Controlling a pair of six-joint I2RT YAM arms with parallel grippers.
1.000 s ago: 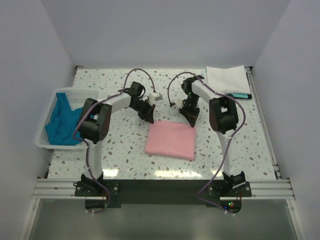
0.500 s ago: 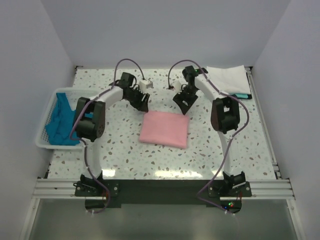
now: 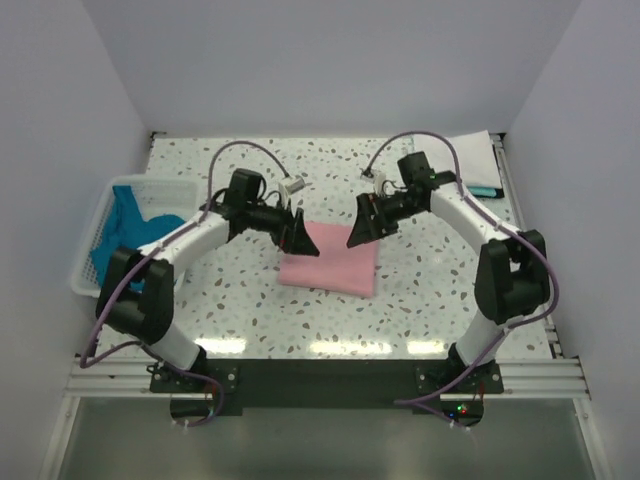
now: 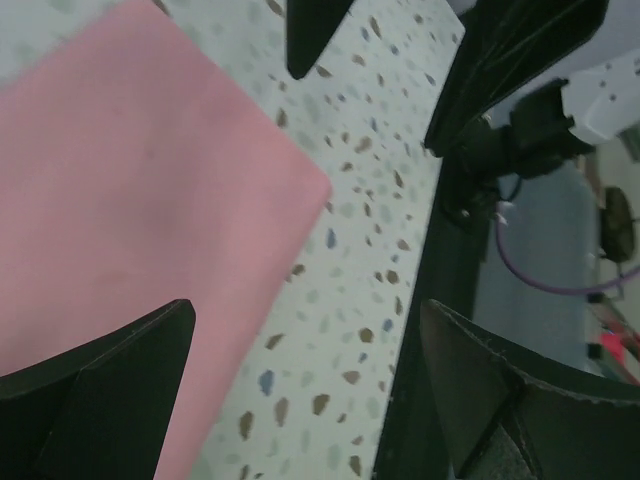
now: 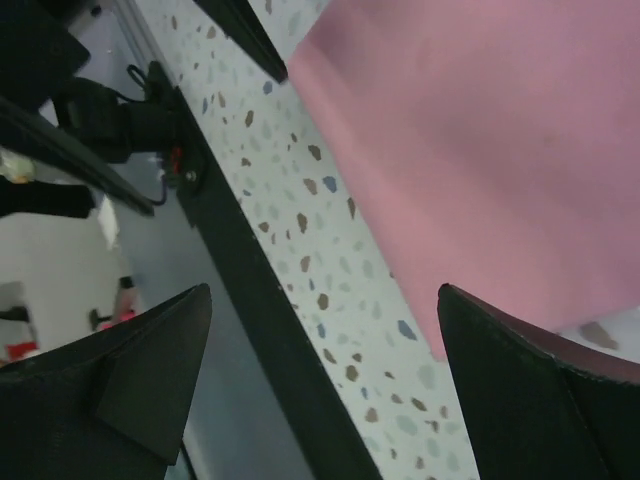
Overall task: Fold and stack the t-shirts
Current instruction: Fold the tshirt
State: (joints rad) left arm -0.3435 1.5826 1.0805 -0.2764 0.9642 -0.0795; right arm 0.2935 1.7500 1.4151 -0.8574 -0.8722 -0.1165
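Wide open, empty: left gripper point(image 3: 303, 240), right gripper point(image 3: 357, 238), high above middle of folded pink t-shirt point(image 3: 330, 265). Risk: catching top layer only, undoing fold.

Compared with 1 s ago, the pink t-shirt point(image 3: 330, 268) lies shifted toward 11 o'clock on the table; over the last 0.5 s it keeps that spot. The left gripper point(image 3: 303, 240) and right gripper point(image 3: 360, 232), which 0.5 s ago were pulled away to 12 o'clock of the cloth, now sit back toward 6 o'clock over its middle, tips turned inward at each other. The left arm point(image 3: 185, 235) now has its elbow swung out toward 8 o'clock, and the right arm point(image 3: 465, 215) has its elbow out toward 4 o'clock, so both reach in low from the sides.
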